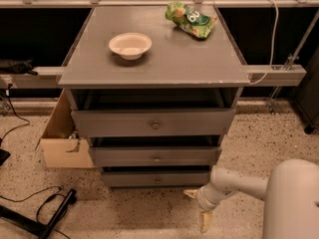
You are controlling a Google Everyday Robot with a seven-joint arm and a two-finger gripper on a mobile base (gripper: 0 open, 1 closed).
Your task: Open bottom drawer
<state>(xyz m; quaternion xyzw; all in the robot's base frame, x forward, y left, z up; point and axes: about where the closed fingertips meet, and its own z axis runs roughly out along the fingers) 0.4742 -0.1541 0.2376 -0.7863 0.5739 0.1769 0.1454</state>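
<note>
The bottom drawer point(155, 178) is the slim grey front lowest on the cabinet, with a small round knob point(157, 180) at its centre. It sits slightly out, with a dark gap above it. My gripper point(198, 207) is low, near the floor, just in front of the bottom drawer's right end. It touches nothing. Its two pale fingertips are spread apart, one point(191, 193) pointing toward the drawer and one point(205, 222) pointing down. It is open and empty.
The mid-sized middle drawer point(155, 156) and the tall top drawer point(152, 123) are above. A white bowl point(130, 45) and a green chip bag point(190, 19) lie on the cabinet top. A cardboard box point(61, 138) stands left, cables point(50, 210) on the floor.
</note>
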